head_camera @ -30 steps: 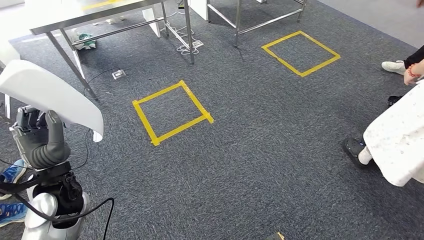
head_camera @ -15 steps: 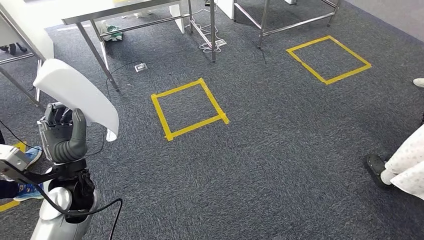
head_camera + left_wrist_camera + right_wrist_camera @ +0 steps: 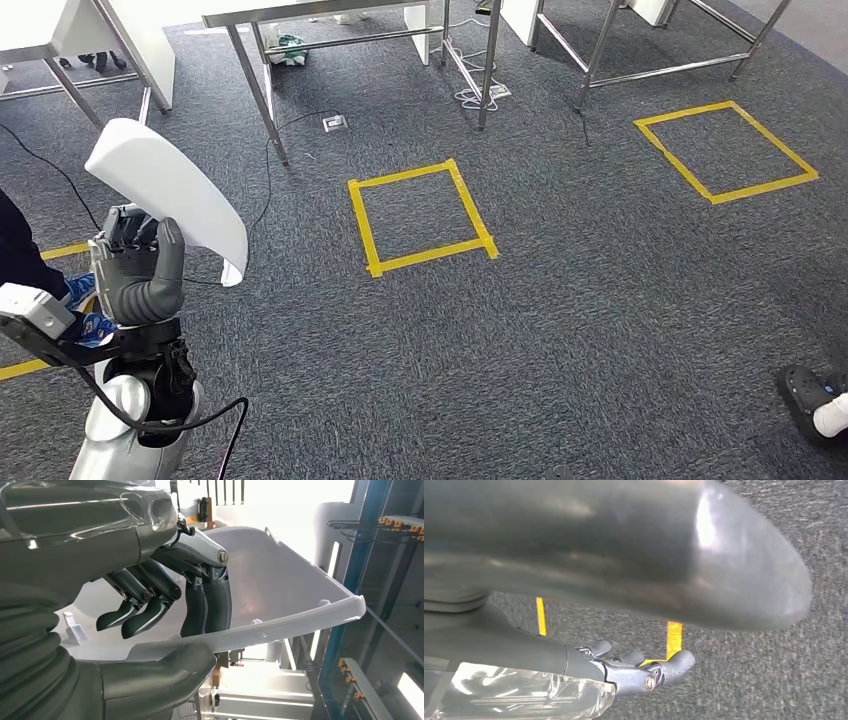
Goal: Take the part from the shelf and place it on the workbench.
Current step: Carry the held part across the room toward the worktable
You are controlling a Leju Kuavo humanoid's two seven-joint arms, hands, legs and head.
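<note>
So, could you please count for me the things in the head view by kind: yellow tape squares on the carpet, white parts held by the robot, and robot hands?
Yellow tape squares: 3, the near square, the far square and one partly seen at the left edge
White parts: 1, the white part
Robot hands: 1, the left hand, gripping the part
Total: 5

White curved part [image 3: 170, 195] (tilted, hand-held)

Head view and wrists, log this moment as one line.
stage: carrying | left hand: grips white part | right hand: holds nothing, fingers apart | floor: yellow tape square ahead
</note>
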